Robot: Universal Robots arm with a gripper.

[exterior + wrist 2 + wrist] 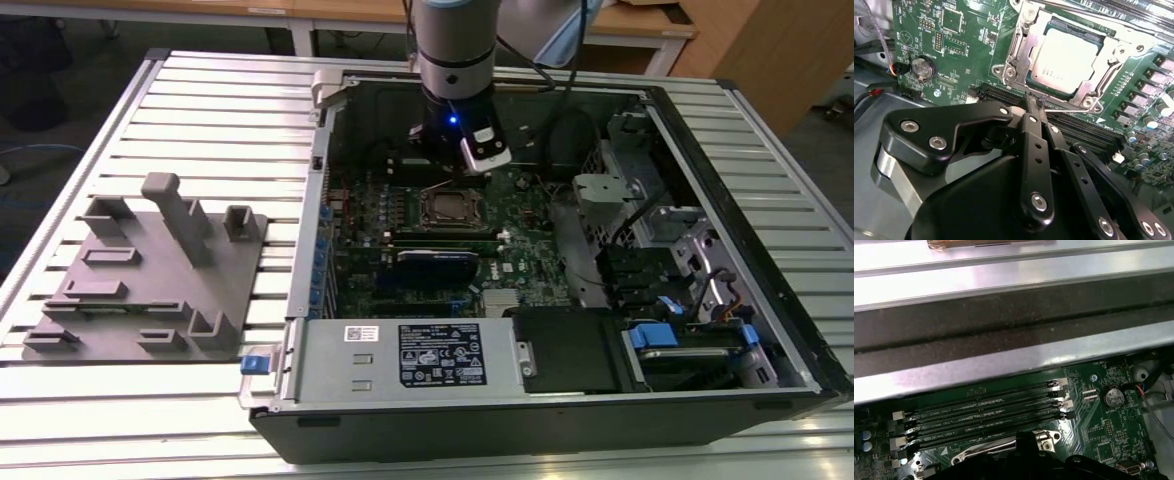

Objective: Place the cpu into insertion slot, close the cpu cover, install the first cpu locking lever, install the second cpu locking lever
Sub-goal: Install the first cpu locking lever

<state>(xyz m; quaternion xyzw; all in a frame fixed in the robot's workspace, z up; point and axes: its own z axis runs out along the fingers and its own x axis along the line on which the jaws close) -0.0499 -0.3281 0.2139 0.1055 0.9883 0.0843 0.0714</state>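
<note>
The cpu (1064, 57), a dull silver square chip, lies flat in the insertion slot (445, 207) on the green motherboard. The cpu cover (1021, 47), a thin silver frame, is down around the chip's edges. Silver lever rods (1110, 75) run along the socket's sides, and a piece of one (986, 451) appears in the first wrist view. My gripper (1033, 104) has its black fingers (1030, 145) pressed together, their tips right at the socket's near edge by the memory slots. The tips pinch no lever end. In the exterior view the gripper (458, 172) hangs just behind the socket.
The open computer case (747, 110) lies on a slatted metal table (214, 110). A grey power-supply box (407, 355) sits at the case's front, drive bays and cables (667, 260) on the exterior view's right. Black memory slots (984, 410) and a coin battery (922, 68) flank the socket. A grey fixture (147, 270) stands outside the case.
</note>
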